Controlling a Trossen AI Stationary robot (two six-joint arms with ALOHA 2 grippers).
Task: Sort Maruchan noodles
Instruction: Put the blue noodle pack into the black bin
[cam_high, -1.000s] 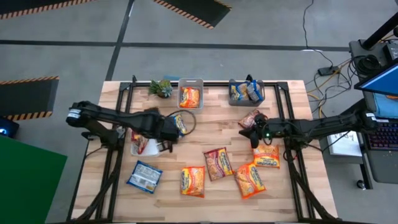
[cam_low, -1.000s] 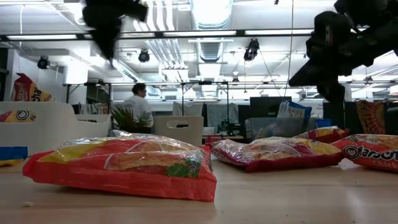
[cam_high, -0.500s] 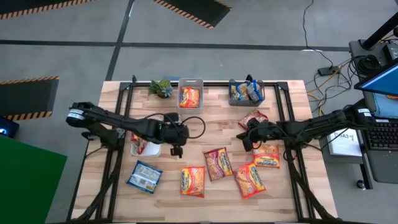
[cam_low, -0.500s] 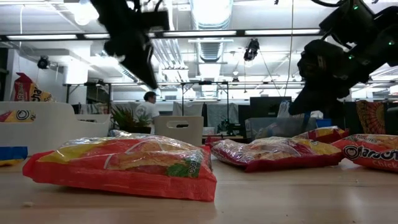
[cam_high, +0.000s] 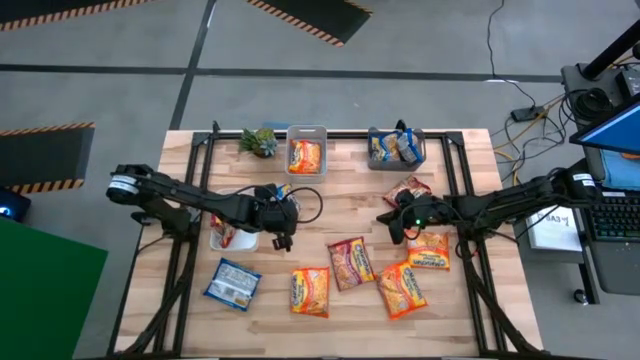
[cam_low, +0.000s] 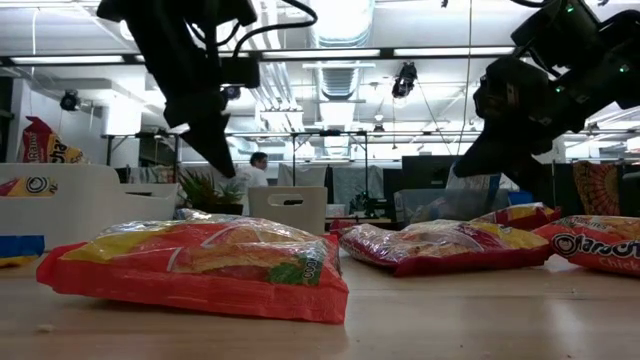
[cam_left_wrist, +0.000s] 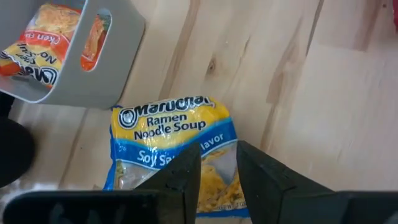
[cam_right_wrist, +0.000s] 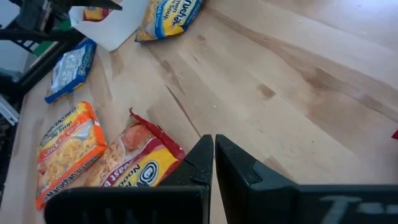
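The left gripper (cam_left_wrist: 217, 155) hangs just over a blue and yellow noodle packet (cam_left_wrist: 165, 121). Its two fingers (cam_left_wrist: 184, 180) are a little way apart and hold nothing. That packet lies flat on the table (cam_high: 340, 215), right beside the white bin (cam_left_wrist: 74, 68), which has red packets in it. The right gripper (cam_right_wrist: 213, 146) is near the middle of the table with its fingers pressed together and nothing between them. A red packet (cam_right_wrist: 143, 162) and an orange packet (cam_right_wrist: 65, 149) lie near it. At the far edge stand a grey bin (cam_high: 307, 132) with an orange packet inside and another grey bin (cam_high: 395, 158) with blue packets inside. More packets are still loose at the front of the table, so the sorting looks about half done. The step in hand seems to be picking up the blue packet. For that the left gripper would have to go down, close on the crinkly wrapper, and carry it to the bin with the blue ones. The right gripper would have to open before it can grab anything. A second ago the left gripper was closer to the white bin, and now it is a bit nearer the middle. The right gripper has slid toward the middle too. In the room behind, a person (cam_low: 258, 165) has walked on a little.
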